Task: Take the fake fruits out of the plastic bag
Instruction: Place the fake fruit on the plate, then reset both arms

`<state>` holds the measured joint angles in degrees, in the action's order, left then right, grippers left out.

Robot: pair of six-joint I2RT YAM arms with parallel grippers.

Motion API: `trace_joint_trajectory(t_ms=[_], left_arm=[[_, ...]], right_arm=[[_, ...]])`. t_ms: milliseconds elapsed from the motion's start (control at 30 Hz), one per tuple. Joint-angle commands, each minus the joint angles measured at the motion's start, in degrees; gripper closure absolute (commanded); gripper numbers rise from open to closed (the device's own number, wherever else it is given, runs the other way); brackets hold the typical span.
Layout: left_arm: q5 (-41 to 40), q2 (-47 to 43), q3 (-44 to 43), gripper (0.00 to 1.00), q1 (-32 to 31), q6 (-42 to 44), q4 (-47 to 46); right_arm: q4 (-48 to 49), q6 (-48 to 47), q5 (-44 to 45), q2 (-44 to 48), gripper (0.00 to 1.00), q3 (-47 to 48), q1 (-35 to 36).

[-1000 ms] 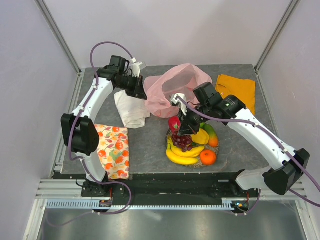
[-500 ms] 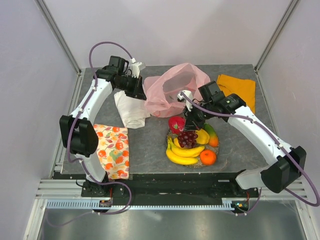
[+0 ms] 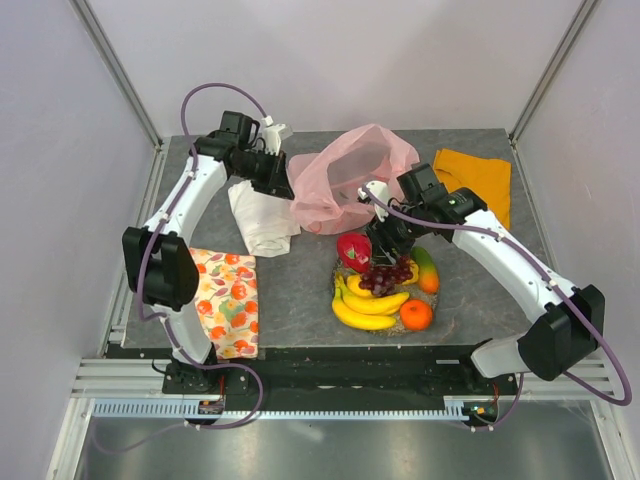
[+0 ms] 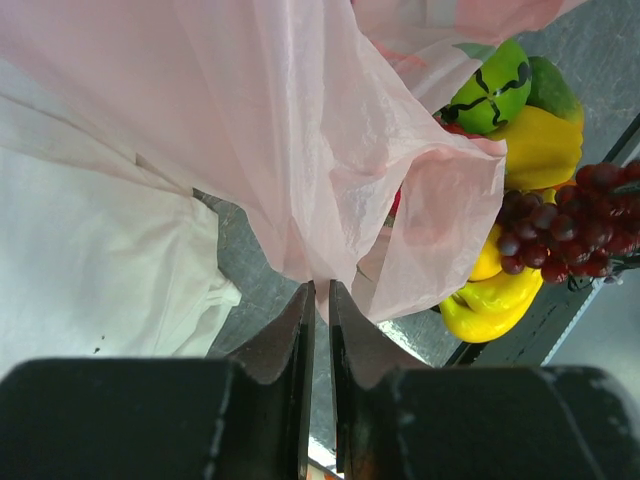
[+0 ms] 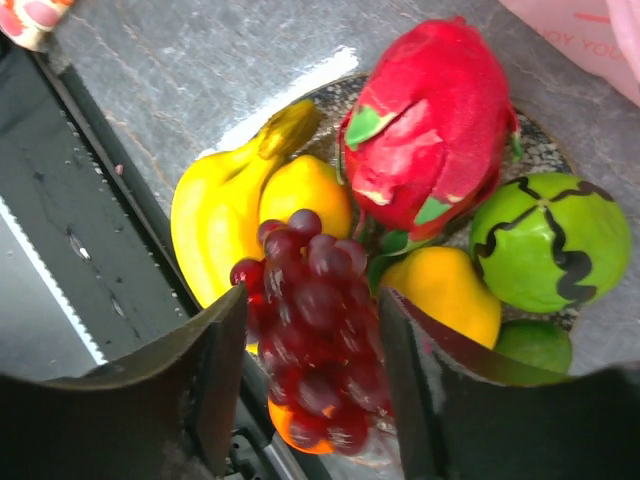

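The pink plastic bag [image 3: 345, 175] is held up at the back of the table, and my left gripper [image 3: 287, 183] is shut on a fold of it [image 4: 320, 285]. The fake fruits lie piled on a silver dish [image 5: 540, 150]: banana bunch [image 3: 365, 310], orange [image 3: 415, 314], pink dragon fruit [image 5: 430, 130], green round fruit [image 5: 550, 240], mango [image 3: 425, 268] and yellow fruit [image 5: 440, 290]. My right gripper [image 3: 385, 252] hangs just over the pile, jaws open. The dark grapes [image 5: 320, 330] sit blurred between its fingers, on top of the other fruits.
A white cloth [image 3: 262, 215] lies under the left arm, beside the bag. An orange cloth [image 3: 472, 178] lies at the back right. A fruit-patterned cloth [image 3: 225, 300] lies at the front left. The table's front edge runs just beyond the dish.
My right gripper, shut on the grapes a second ago, has opened over the fruit pile and shifted slightly right. The left gripper still grips the bag and has not moved.
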<state>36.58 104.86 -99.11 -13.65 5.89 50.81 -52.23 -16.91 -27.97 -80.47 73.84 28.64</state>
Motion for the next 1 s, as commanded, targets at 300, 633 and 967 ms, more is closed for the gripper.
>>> trace_joint_trajectory(t_ms=[300, 633, 967], left_arm=[[3.5, 2.5, -4.1, 0.83, -0.6, 0.5, -0.9], [2.9, 1.8, -5.0, 0.78, -0.6, 0.9, -0.9], [-2.3, -1.9, -10.3, 0.01, -0.4, 4.8, 1.2]], right_arm=[[0.7, 0.9, 4.9, 1.6, 0.29, 5.4, -0.4], [3.2, -0.3, 14.2, -1.8, 0.02, 17.1, -5.2], [19.2, 10.5, 53.4, -6.3, 0.02, 17.7, -8.3]])
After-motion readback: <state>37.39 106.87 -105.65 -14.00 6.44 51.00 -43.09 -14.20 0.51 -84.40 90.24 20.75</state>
